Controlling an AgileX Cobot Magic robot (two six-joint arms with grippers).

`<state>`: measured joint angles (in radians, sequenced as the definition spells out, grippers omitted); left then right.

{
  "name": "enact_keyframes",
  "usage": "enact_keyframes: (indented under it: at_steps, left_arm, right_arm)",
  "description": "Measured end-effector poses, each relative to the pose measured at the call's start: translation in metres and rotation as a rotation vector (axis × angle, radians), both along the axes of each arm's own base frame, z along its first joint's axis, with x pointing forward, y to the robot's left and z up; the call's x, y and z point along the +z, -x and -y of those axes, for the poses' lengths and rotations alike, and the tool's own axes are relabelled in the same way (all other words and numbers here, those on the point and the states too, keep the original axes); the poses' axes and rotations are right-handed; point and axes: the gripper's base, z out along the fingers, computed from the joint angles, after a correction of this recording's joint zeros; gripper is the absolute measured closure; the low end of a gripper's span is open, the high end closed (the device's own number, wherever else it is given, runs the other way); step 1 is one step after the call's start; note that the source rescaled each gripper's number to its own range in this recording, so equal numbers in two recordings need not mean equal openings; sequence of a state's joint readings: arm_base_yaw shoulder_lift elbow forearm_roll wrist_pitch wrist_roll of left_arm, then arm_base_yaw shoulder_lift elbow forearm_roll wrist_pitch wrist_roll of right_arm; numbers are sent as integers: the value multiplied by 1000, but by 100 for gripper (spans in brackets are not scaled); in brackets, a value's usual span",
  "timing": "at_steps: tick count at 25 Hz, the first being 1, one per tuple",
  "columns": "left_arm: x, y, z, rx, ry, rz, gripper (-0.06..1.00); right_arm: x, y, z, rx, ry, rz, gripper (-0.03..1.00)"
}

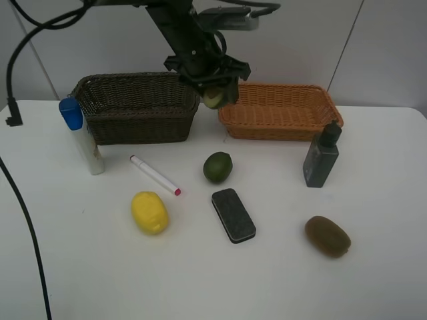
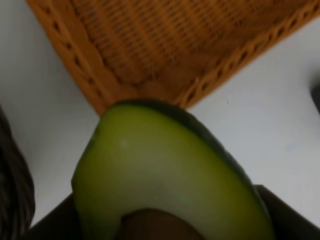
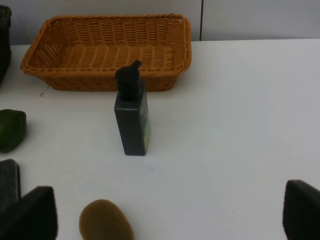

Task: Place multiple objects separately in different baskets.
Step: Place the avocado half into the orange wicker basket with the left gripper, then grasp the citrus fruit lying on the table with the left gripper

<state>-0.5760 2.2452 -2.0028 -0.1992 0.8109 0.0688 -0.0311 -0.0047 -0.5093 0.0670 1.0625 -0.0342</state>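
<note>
L pincer [image 1: 215, 92] is clenching the avocado half [image 2: 165, 175], cut face twd the wrist cam, and is hanging it in the air over the near corner of the orange basket [image 1: 280, 127], just beside the dark basket [image 1: 140, 123]. Step in hand, prob: carrying avocado to drop-off. Next move likely needs a shift over the orange basket's inside, then lowering and letting go. R pincer [image 3: 165, 220] is sitting spread wide, empty, near the grey bottle [image 3: 131, 115] and kiwi [image 3: 106, 220]. Lemon [image 1: 149, 212], lime [image 1: 217, 167], marker [image 1: 155, 175], eraser [image 1: 233, 215], blue-cap bottle [image 1: 83, 137] are waiting on the bench [image 3: 240, 125], not yet sorted.
</note>
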Motion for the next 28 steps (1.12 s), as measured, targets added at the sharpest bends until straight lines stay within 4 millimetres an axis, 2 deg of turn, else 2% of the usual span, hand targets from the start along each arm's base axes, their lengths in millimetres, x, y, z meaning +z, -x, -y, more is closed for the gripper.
enact_keyframes:
  at_steps: [6, 7, 10, 14, 19, 23, 26, 28]
  left_arm:
    - [-28, -44, 29, 15, 92, 116, 24]
    - [-34, -48, 32, 18, 102, 129, 21]
    - [-51, -55, 37, 23, 108, 135, 1]
    - [-52, -55, 37, 23, 107, 126, -5]
    - [-32, -41, 30, -7, 46, 14, -5]
    - [3, -16, 17, -4, -29, -152, -5]
    - [30, -4, 14, 42, -4, -165, -5]
    - [40, 5, 16, 42, 0, -167, -5]
  right_arm:
    - [0, 0, 0, 0, 0, 0, -3]
    - [0, 0, 0, 0, 0, 0, -3]
    - [0, 0, 0, 0, 0, 0, -3]
    - [0, 0, 0, 0, 0, 0, -3]
    - [0, 0, 0, 0, 0, 0, -3]
    - [0, 0, 0, 0, 0, 0, -3]
    - [0, 0, 0, 0, 0, 0, -3]
    - [0, 0, 0, 0, 0, 0, -3]
